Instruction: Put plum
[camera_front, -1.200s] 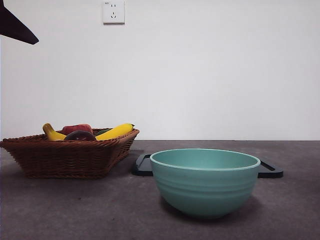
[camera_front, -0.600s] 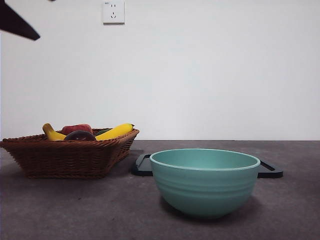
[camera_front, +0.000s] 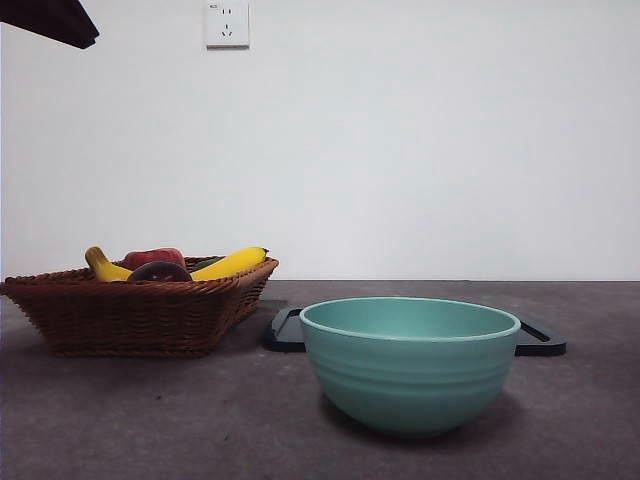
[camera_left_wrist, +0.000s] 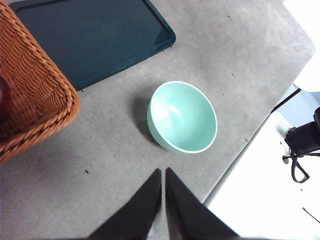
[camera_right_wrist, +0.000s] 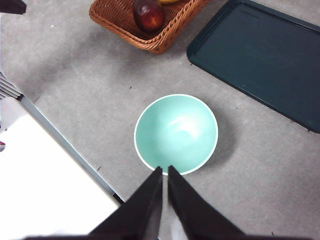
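Left gripper (camera_left_wrist: 163, 172): my jaws are pressed together with nothing between them, held high over the table (camera_left_wrist: 100, 165), near the bowl (camera_left_wrist: 182, 117) and just off the basket (camera_left_wrist: 35, 100).
Right gripper (camera_right_wrist: 164, 171): my jaws are closed and empty too, hanging above the near rim of the bowl (camera_right_wrist: 176, 132).
Plum (camera_front: 158, 271): it sits in the basket (camera_front: 140, 310), at the front of the pile, against the banana (camera_front: 230, 263) and below the brighter red fruit (camera_front: 153, 257). From my right wrist it shows as a dark glossy ball (camera_right_wrist: 149, 14) close to the basket's wall (camera_right_wrist: 165, 35).
Step in hand: holding both hands still, jaws just shut, by my judgement; nothing is picked up yet.
Doing it well: I would open wide before descending, come straight down over the plum's crown, keep clear of the wicker wall, and squeeze gently, since the smooth skin will likely slip.
Destination: the task names none; the bowl (camera_front: 410, 365) and the dark tray (camera_right_wrist: 260, 55) are both bare.
Front view only: the fruit stacking, and a wall socket (camera_front: 227, 23).
Wrist views only: more of the tray's flat top (camera_left_wrist: 90, 37) and the bowl's empty inside.
Left wrist limit: only a dark sliver at the basket's edge, which I cannot identify.
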